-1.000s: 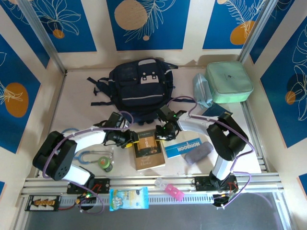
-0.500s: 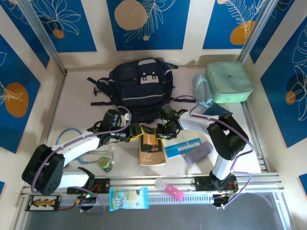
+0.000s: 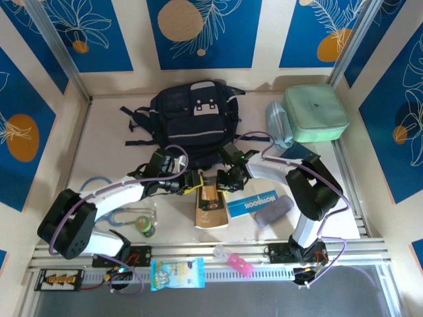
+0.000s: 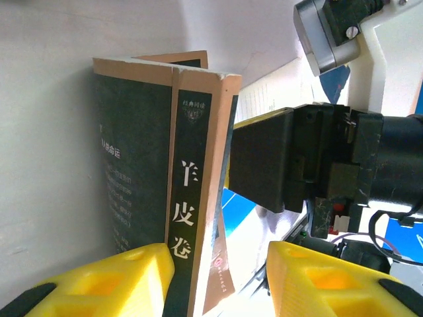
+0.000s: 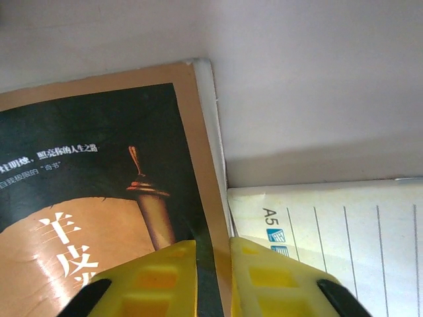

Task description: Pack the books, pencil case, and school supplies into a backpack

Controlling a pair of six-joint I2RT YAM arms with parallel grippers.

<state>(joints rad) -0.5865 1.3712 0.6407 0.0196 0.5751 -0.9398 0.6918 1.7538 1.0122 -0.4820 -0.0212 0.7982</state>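
Pinching the edge of the thin brown book (image 5: 99,198) with gold print, the right claw (image 5: 213,249) is clenched on its cover. Its 2 yellow fingers (image 5: 152,277) almost meet around the card.

In the overhead view that brown book (image 3: 211,208) sits near the middle of the pale desk (image 3: 99,158), its far end between both claws.

The left claw (image 4: 218,257) is released. Its yellow fingers (image 4: 106,284) stand apart on either side of the book's spine, 1 right beside the dark back cover and the other clear of the page side.

From above, the left claw (image 3: 192,181) reaches in from the left and the right claw (image 3: 223,183) from the right. Both are just on the near side of the large navy-blue fabric backpack (image 3: 192,119), which lies toward the far edge of the desk.

Just right of the brown book lies the flat blue-and-white book lettered NOTEBOOK (image 3: 254,201), with a soft grey-purple pouch (image 3: 276,210) against its right end. A mint-green rounded square case (image 3: 316,113) occupies the far right corner of the desk.
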